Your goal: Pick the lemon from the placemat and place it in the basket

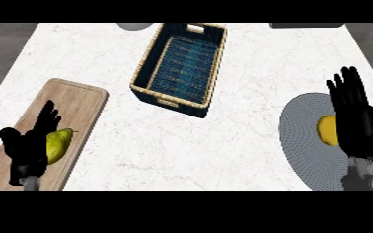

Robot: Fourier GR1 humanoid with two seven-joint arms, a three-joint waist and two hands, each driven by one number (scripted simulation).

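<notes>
Looking steeply down at a white marble counter [241,143], with 2 hands coming in from the lower edge. Finding the lemon [327,131] over at the right, lying on a round grey placemat [302,128], around that mat's middle and well apart from the basket. Seeing the right hand [353,118] hanging flat above the lemon's right side, fingers straight, close together and pointing away from the robot, curling round nothing. Hiding part of the fruit that way, so no telling about contact between palm and peel. Catching only the lemon's left portion, showing yellow beside the black fingers.

Turning to the middle and spotting the basket [182,104] near the far edge: a long dark blue tub with a tan woven rim, standing upright but turned at a slant, showing its ribbed blue floor.

Turning left and picking out a wooden cutting board [73,103] running off the lower left, with 1 yellow-green pear [61,140] lying on it. Seeing the left hand [29,150] hanging over that board just beside the pear, fingers straight and slightly fanned, thumb out to the side, gripping nothing, overlapping the pear's left edge.

Glimpsing 2 more things cut off at the far edge: a pale grey rounded shape [135,25] left of the basket and a dark grey slab [306,25] at the far right, both too clipped for naming.
</notes>
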